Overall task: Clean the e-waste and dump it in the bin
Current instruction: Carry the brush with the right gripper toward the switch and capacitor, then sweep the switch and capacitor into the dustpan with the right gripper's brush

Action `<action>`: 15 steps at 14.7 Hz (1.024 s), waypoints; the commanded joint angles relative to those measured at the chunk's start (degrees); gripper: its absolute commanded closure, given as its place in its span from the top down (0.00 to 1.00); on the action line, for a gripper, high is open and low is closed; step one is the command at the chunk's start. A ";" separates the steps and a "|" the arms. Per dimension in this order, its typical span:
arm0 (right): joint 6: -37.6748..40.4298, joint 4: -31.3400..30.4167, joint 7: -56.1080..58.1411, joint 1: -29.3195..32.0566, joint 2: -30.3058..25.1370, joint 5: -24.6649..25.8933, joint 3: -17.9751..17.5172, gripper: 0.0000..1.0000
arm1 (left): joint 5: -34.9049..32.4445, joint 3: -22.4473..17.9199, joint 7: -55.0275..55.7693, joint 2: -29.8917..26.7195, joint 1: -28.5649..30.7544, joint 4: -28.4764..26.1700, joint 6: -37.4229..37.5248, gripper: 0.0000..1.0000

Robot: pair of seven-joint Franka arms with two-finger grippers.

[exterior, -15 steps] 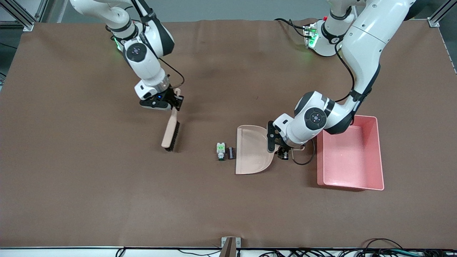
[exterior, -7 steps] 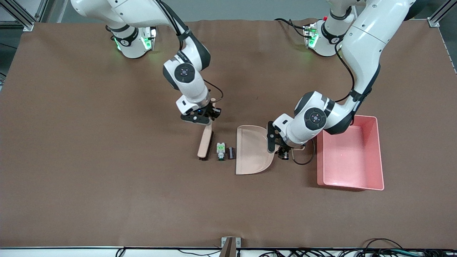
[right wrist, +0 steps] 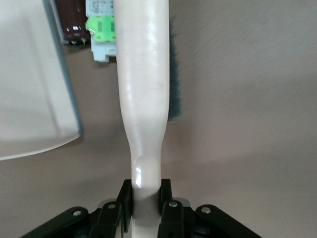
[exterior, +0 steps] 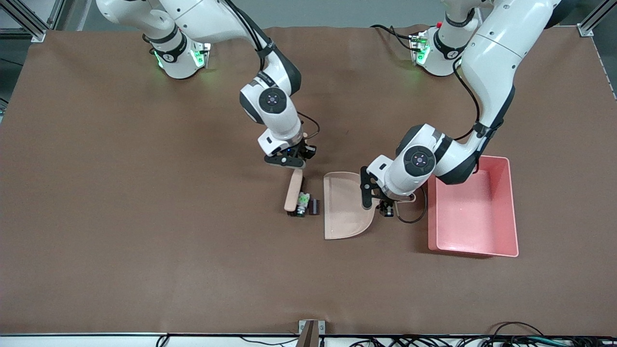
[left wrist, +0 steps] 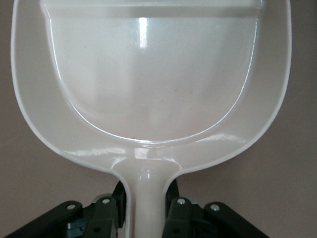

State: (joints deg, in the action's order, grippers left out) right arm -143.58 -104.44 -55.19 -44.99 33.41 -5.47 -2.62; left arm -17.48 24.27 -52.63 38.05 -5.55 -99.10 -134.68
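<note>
1. Pink plastic bin [exterior: 501,212] sits on the brown desk [exterior: 144,241] toward the left arm's end.
2. Beside it, the left pincer [exterior: 384,205] clamps the beige dustpan [exterior: 344,207] by its handle.
3. Two e-waste parts, a whitish switch [exterior: 302,199] and a dark block [exterior: 314,206], lie just beside the dustpan's mouth, touching the brush [exterior: 292,191].
4. Farther back, the right pincer [exterior: 295,164] grips the brush handle.

Robot lab: aluminium frame [exterior: 29,21], brown-covered table [exterior: 120,217], loose cables [exterior: 482,332].

A beige glossy plastic dustpan [left wrist: 148,74] is seen w/ its scoop empty, on the brown tabletop [left wrist: 297,163]. Its handle is clamped btwn the black fingers [left wrist: 106,213] of the left gripper [left wrist: 147,213].
</note>
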 commanded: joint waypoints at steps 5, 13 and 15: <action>10.67 19.16 -8.61 -5.10 8.06 1.08 0.34 0.00 | -1.68 -0.19 2.35 2.65 -2.18 3.47 2.32 0.00; 17.36 26.12 -17.21 -6.25 9.57 0.29 -0.10 0.00 | -1.77 -0.19 2.35 2.65 -1.83 4.00 2.32 0.00; 17.37 27.79 -21.78 -6.34 9.39 0.20 -0.36 0.00 | -1.85 -0.19 2.27 2.47 -1.31 4.00 2.58 0.00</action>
State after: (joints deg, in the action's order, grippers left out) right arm -127.41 -79.31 -72.44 -51.05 42.59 -5.32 -2.69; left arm -18.19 24.02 -51.44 39.25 -6.60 -97.08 -132.84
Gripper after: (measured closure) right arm 0.736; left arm 0.665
